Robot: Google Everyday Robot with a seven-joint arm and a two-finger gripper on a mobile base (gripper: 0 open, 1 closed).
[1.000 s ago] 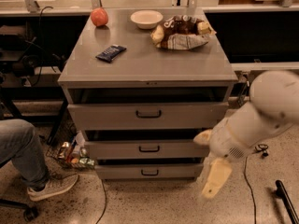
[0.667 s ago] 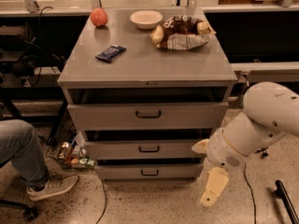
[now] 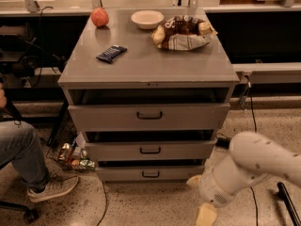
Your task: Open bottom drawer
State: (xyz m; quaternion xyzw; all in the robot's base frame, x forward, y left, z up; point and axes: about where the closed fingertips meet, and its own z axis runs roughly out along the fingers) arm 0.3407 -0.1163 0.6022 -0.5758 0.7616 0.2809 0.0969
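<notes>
The low grey metal bottom drawer point(image 3: 178, 173), with its small black bar handle point(image 3: 150, 174), sits lowest in the grey desk point(image 3: 150, 72), under two taller drawer fronts. The white arm point(image 3: 256, 166) bends down beside its right end. The cream tool point(image 3: 206, 214) hangs low near the floor, apart from the handle. It is released, not clenched.

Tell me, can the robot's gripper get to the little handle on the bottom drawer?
Probably yes. The gripper hangs low near the floor, off to the picture's right of the bottom drawer, and nothing stands between it and the small black handle. It is not touching the handle yet.
</notes>
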